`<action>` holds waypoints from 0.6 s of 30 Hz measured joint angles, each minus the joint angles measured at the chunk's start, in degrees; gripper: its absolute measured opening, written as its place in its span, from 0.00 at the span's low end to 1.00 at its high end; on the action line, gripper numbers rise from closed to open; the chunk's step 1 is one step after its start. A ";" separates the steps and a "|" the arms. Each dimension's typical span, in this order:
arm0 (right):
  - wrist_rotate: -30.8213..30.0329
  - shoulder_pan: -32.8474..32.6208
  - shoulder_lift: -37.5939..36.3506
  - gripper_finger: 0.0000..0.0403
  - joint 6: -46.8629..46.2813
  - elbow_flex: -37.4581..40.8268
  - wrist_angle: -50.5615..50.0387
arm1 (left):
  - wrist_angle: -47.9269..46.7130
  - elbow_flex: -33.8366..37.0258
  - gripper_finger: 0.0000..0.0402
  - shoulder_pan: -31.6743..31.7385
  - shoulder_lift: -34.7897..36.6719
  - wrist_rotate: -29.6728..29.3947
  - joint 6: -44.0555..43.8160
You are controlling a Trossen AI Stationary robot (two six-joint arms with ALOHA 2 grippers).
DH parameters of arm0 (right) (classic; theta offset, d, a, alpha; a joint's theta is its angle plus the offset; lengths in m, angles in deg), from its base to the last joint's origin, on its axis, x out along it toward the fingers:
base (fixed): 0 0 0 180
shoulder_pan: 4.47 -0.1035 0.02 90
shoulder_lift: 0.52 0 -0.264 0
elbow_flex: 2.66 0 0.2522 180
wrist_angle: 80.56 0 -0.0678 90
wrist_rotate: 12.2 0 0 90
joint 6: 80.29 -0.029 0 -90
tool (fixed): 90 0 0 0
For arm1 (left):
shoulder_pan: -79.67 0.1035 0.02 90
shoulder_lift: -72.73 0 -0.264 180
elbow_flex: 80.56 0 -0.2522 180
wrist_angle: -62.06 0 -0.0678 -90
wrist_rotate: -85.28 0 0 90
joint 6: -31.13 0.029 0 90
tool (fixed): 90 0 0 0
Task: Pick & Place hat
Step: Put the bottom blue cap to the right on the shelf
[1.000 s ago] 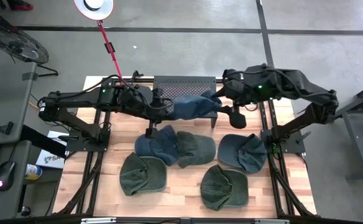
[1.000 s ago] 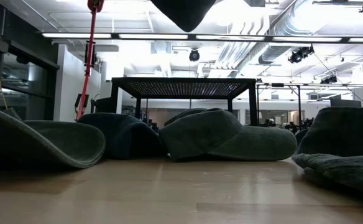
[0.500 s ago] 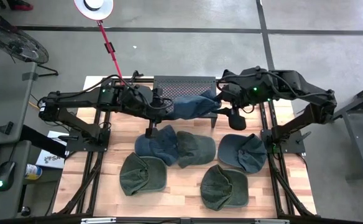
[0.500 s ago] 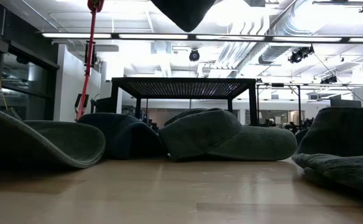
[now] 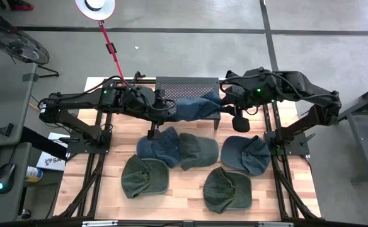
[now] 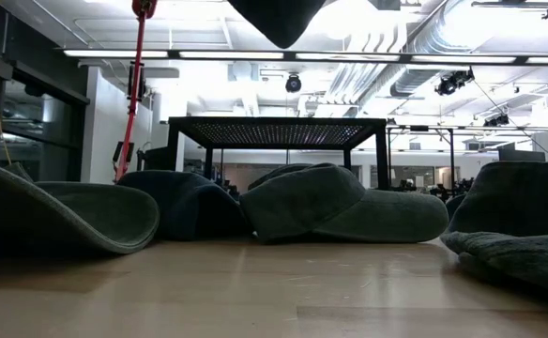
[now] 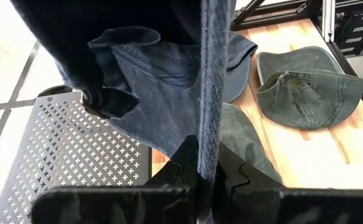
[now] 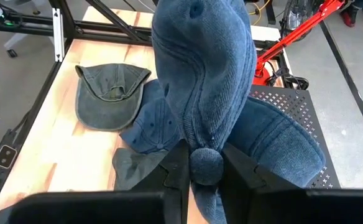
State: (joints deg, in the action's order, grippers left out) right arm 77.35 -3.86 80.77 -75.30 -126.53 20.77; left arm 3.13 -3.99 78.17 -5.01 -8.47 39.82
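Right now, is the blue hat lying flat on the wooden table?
No, the blue hat hangs in the air, pinched between the left gripper and right gripper.

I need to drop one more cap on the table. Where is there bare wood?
Bare wood shows along the table's near edge, between the two green caps, and at the left side. The middle is crowded: overlapping caps lie there, below the blue hat held over the perforated tray.
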 joint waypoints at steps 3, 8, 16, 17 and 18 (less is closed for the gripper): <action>-0.02 0.00 -0.02 0.12 0.00 0.00 0.00 | 0.02 0.00 0.04 0.00 -0.02 0.00 -0.44; -0.67 0.00 -0.02 0.12 -0.01 0.02 0.01 | 0.09 0.00 0.11 0.00 -0.01 0.10 -1.36; -2.57 0.00 -0.02 0.12 -0.02 0.02 0.87 | 0.28 0.02 0.17 0.00 0.00 -4.57 1.03; -2.64 0.00 -0.02 0.12 -0.02 0.02 1.19 | 0.32 0.02 0.19 0.00 0.00 -5.14 1.59; -2.80 0.00 -0.02 0.12 -0.02 0.02 1.62 | 0.38 0.02 0.21 0.00 0.00 -5.78 2.04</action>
State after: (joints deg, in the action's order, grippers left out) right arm 74.56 -3.86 80.75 -75.32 -126.51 22.39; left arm 3.51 -3.97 78.17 -5.01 -14.24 41.86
